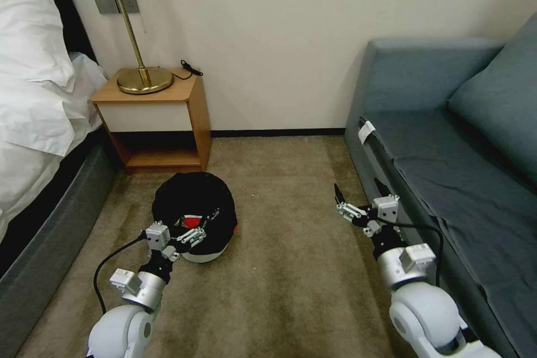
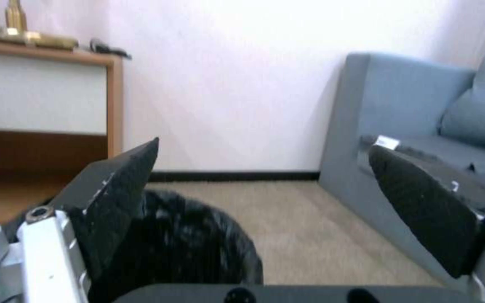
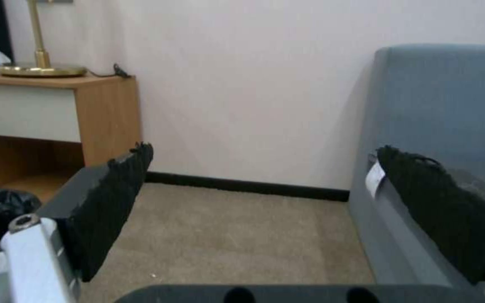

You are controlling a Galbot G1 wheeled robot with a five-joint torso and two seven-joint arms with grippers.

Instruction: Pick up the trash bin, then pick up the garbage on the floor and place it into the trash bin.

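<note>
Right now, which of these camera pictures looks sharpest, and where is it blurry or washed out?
Head view is sharpest, evenly lit, lines bowed toward its edges. Left wrist view: the trash bin smears into black blur beside the left hand, and the wall is washed pale. Right wrist view: soft, with the right hand and its near fingers fuzzy.

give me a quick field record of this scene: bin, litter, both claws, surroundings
trash bin: white, black bag over rim, on the carpet, in front of the nightstand
garbage: red-and-white piece visible inside the bin; other pieces cannot be told
left claw: open, at the bin's near rim, fingers wide apart, holding nothing
right claw: open, empty, above the carpet beside the sofa
carpet: bare between bin and sofa
other: lamp on nightstand, bed on the robot's left
</note>
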